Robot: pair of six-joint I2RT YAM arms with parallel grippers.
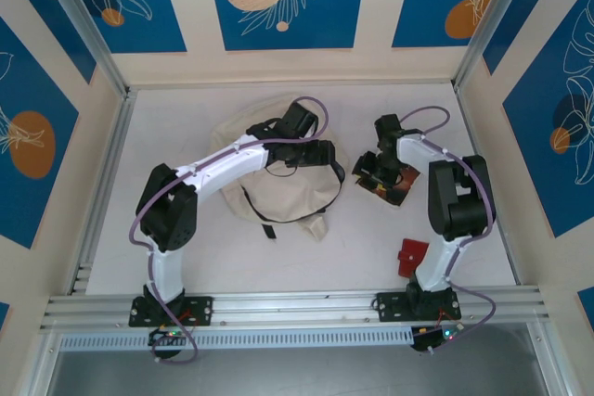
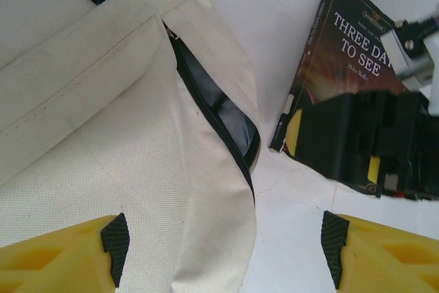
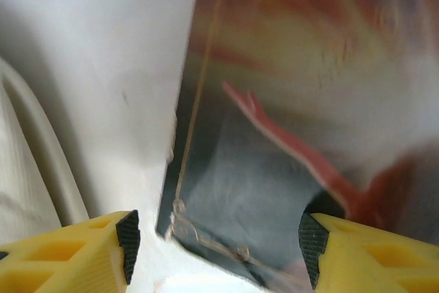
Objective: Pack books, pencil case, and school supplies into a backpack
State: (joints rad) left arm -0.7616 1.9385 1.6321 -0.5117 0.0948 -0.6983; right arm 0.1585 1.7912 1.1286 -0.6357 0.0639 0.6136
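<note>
The cream backpack [image 1: 278, 187] lies flat mid-table. Its dark zipper [image 2: 226, 118] gapes a little at the right edge of the fabric [image 2: 103, 142]. My left gripper [image 1: 327, 162] hovers over that edge, open [image 2: 223, 252], one finger above fabric and the other above bare table. To the right lies a book [image 1: 392, 190]; it is black with "Three Days to See" on its cover [image 2: 343, 46]. My right gripper [image 1: 379, 172] hangs low over it, open [image 3: 219, 252], with the glossy black cover's corner [image 3: 274, 169] below and between its fingers [image 3: 312, 245], not gripped.
A small red thing [image 1: 411, 257] lies by the right arm's base; I cannot tell what it is. A dark strap [image 1: 264, 220] trails from the backpack toward the front. Cream walls with blue panels ring the table [image 1: 186, 257]. The two grippers sit close together.
</note>
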